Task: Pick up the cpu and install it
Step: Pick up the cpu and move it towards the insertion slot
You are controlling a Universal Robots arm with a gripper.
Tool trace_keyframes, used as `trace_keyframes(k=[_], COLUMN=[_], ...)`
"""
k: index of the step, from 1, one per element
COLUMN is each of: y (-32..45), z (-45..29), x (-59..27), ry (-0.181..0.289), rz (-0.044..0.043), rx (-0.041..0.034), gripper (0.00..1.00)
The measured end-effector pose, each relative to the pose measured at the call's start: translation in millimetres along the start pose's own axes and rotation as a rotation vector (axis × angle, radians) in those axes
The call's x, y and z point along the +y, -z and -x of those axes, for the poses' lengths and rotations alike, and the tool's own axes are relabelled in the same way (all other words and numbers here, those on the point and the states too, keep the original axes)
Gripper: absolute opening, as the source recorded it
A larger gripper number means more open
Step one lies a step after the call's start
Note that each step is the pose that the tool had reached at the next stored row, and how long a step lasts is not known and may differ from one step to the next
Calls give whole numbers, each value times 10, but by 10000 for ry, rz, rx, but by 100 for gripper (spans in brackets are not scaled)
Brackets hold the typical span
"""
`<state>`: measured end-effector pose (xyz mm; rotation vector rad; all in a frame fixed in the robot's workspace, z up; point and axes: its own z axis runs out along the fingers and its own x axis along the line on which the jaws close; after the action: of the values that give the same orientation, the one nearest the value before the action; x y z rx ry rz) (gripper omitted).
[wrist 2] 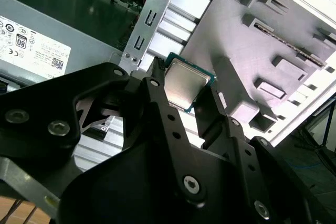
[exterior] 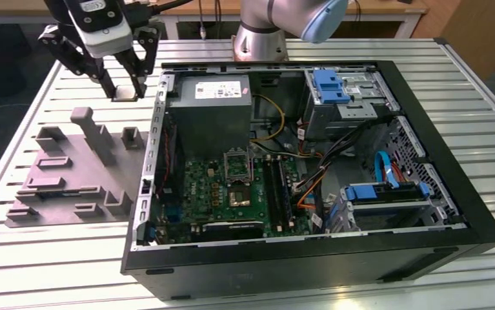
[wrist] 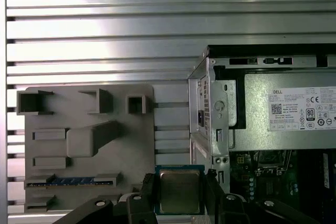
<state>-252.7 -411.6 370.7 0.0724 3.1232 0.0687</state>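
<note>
Ribbed aluminium tabletop [exterior: 454, 90] carries two things: one open computer case [exterior: 316, 261] and one grey plastic fixture [exterior: 66, 187] beside it. One gripper [exterior: 125, 90] hangs near the tabletop's far edge in the exterior view, by the case's corner. Its two fingers [wrist: 148, 192] are clamped narrowly on the single cpu [wrist: 179, 192], which is held clear of the fixture.

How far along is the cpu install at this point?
Pickup looks done: the hand grips the cpu, clear of the grey fixture, beside the open case. Installing is left: the cpu is outside the case, not yet in the socket.
</note>
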Motion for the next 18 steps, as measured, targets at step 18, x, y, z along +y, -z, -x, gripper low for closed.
trace_keyframes(k=[18], y=[-6], z=[113], x=[5], ry=[0], rz=[0], rx=[0], gripper=[47])
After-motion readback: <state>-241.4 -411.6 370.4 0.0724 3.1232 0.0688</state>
